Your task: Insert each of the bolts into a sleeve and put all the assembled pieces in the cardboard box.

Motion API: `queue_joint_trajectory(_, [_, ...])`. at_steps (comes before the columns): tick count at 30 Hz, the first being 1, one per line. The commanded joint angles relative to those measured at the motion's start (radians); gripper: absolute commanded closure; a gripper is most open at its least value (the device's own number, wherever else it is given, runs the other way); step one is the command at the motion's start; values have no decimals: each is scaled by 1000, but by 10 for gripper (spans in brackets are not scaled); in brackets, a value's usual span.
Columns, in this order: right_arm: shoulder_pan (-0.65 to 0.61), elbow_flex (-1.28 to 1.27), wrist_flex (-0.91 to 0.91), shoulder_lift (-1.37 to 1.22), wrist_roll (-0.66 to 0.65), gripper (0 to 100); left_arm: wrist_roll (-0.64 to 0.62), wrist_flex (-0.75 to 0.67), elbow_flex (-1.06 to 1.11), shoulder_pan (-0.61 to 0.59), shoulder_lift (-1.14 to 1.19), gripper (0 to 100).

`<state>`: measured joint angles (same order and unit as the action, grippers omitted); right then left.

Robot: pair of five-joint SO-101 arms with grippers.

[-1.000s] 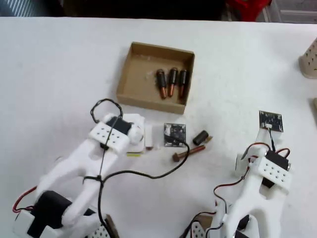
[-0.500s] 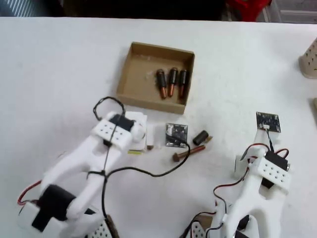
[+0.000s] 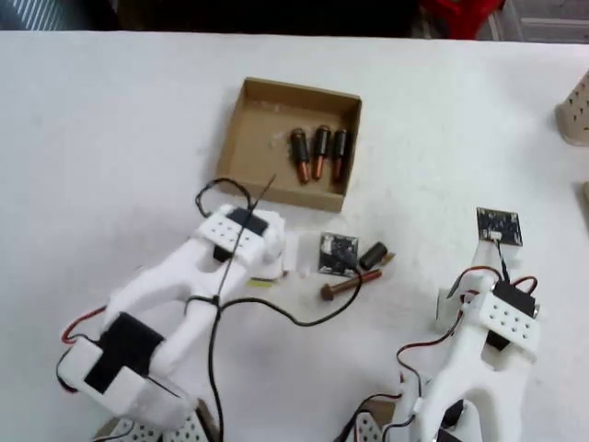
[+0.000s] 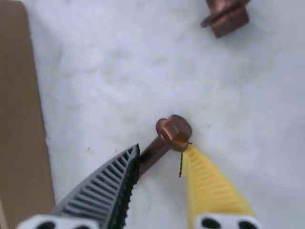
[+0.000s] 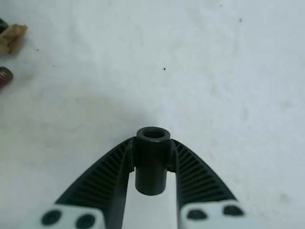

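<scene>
Bolt (image 4: 172,133) lies between the left gripper's (image 4: 159,155) parted jaws, shank seemingly part-hidden.

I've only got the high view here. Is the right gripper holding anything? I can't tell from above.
Observer: Yes. The right gripper is shut on a black sleeve, with one open end showing at the fingertips.
Operator: And the other arm?
Observer: The left gripper is open, with one finger on each side of a copper bolt lying on the table.
Operator: How does it lie between them?
Observer: Its hex head sits by the tip of the yellow finger, and the shank runs toward the black finger.
</scene>
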<state>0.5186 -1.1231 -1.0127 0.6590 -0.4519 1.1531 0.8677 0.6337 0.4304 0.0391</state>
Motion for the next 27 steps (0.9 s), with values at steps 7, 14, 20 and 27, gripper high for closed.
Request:
queue_joint_trajectory(7, [1, 6, 10, 38, -12, 981, -103, -34, -104, 56, 90, 905])
queue_joint_trajectory(14, [2, 6, 10, 38, -8, 981, -253, -40, -121, 45, 88, 975])
queue_joint_trajectory(20, [2, 6, 10, 38, -8, 981, -577, -32, -137, 36, 87, 979])
queue_joint_trajectory(27, [2, 6, 10, 35, -8, 981, -1037, 5, -126, -4, 22, 979])
